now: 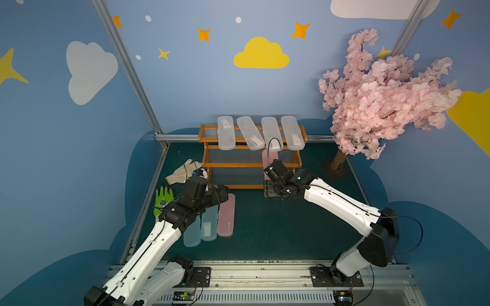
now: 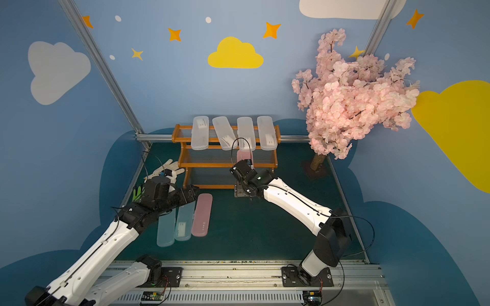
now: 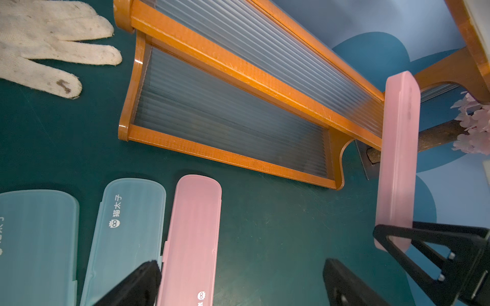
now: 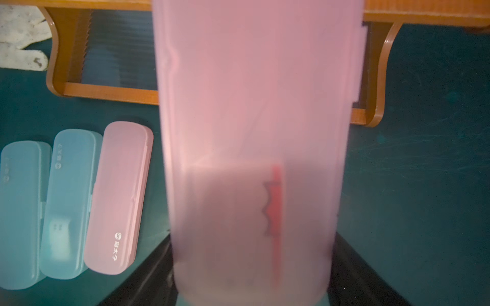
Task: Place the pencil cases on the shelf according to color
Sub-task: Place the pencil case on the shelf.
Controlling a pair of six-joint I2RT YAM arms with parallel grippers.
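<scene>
1. The right pincer (image 3: 392,238) is closed on one end of a pink pencil case (image 3: 397,159). One black finger crosses the case's near face in the left wrist view.
2. In both top views this pink pencil case (image 1: 267,159) points away from the arm toward the right part of the shelf (image 1: 252,165). Its far end lies at the middle tier, under the overhanging ends of the cases above. Whether it touches that tier cannot be told.
3. In the right wrist view the held case (image 4: 254,132) fills the middle of the picture. A paper insert with a red edge shows through its wall.
4. 4 frosted clear-white cases (image 1: 226,132) (image 1: 250,133) (image 1: 271,133) (image 1: 292,132) lie side by side across the top tier, with their near ends hanging over the front rail.
5. The bottom tier holds no case.
6. The left pincer (image 3: 240,265) stands wide apart with nothing between its fingers. It hangs above the near-left part of the desk (image 1: 278,225).
7. A second pink case (image 1: 226,215) lies flat on the desk in front of the shelf's left end.
8. 2 light blue cases (image 1: 209,225) (image 1: 192,233) lie just beside it on its left. All 3 are roughly parallel and partly covered by the left arm in the top views.
9. A white glove (image 1: 183,172) lies left of the shelf, and a green glove (image 1: 163,197) lies nearer the camera than it.
10. A pink blossom tree (image 1: 384,98) stands at the far right.
</scene>
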